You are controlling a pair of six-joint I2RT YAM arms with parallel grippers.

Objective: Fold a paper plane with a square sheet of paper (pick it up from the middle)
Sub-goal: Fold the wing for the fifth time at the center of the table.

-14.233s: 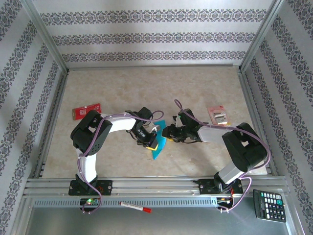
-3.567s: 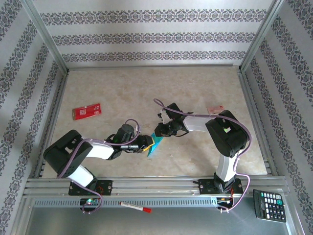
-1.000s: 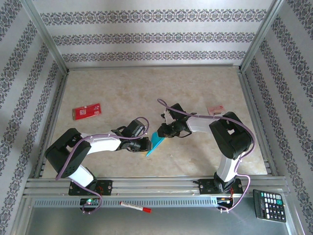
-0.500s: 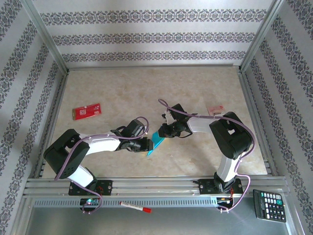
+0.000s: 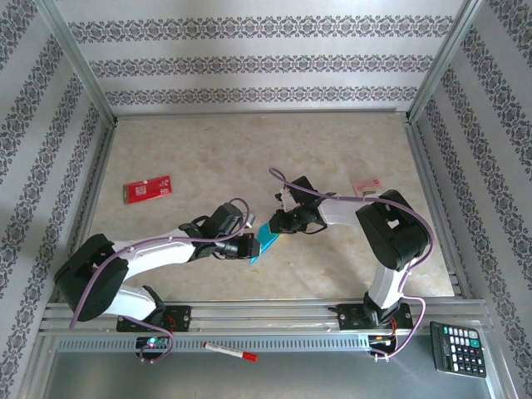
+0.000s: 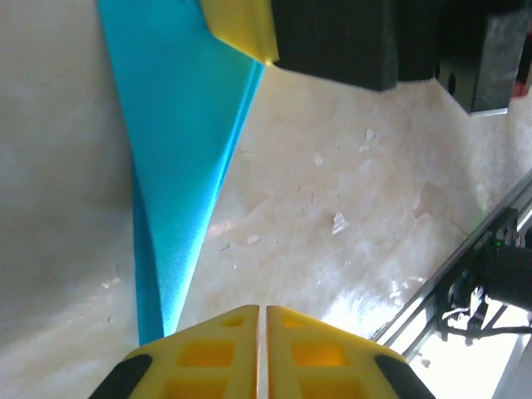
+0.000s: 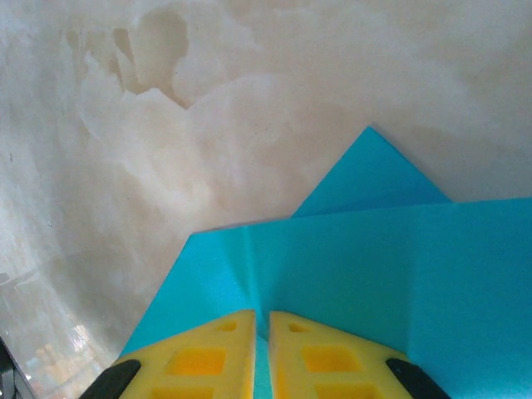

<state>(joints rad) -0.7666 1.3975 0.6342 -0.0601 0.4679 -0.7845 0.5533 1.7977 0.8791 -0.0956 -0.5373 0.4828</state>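
Paper plane [image 5: 263, 242] sits clamped in right tool [image 5: 273, 227], beside left tool [image 5: 248, 247].

Left gripper [image 6: 262, 320] nearly closed (pads not yet touching); teal paper plane [image 6: 179, 150] tip just beside it.

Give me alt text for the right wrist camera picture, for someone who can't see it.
The right gripper, yellow fingers nearly together at the bottom edge, pinches a creased teal-blue sheet of paper. A pointed corner of the paper juts up behind, with the pale marbled table beyond.
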